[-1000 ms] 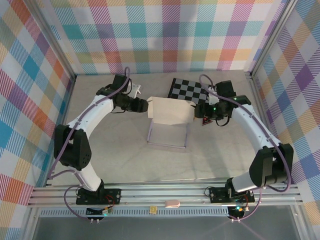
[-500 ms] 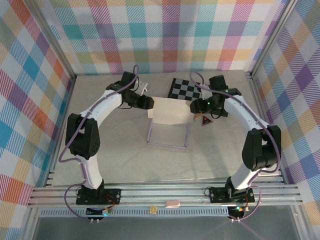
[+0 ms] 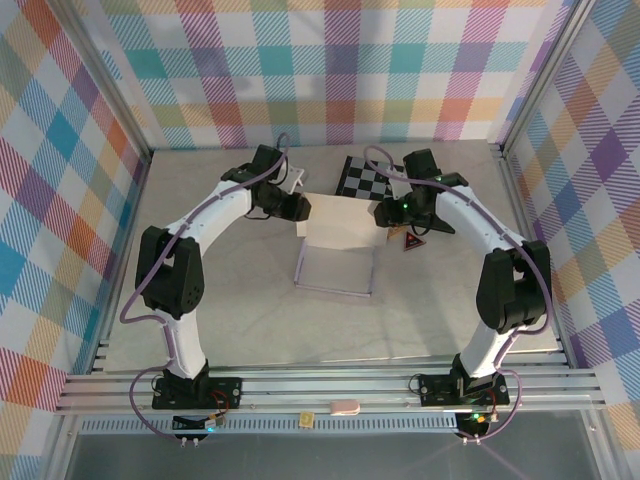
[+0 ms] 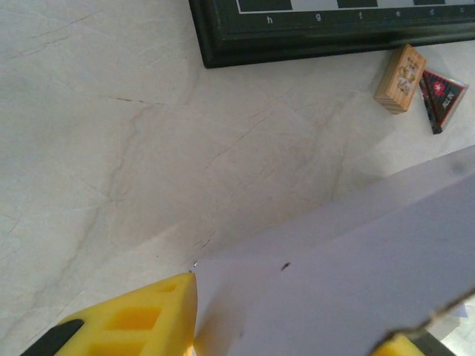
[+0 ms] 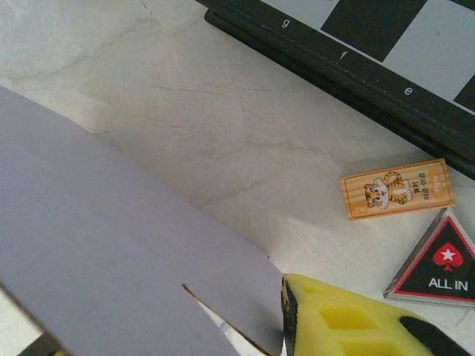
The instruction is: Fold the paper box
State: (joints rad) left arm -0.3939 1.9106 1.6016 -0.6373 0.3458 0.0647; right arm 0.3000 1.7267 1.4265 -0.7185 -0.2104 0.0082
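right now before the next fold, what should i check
1. Left gripper at the left edge of the paper box rear flap: ok.
2. Right gripper at the flap's right edge: ok.
3. Firm pinch on the flap, either side: cannot tell; paper lies between the fingers in both wrist views.
4. Front panel flat on the table: ok.
5. Checkerboard, tiger block and triangular chip apart from the flap: ok.

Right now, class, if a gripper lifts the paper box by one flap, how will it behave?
Probably floppy: the paper box is a thin, creased sheet. Likely light for its size, being hollow card. The slit may tear if tugged.
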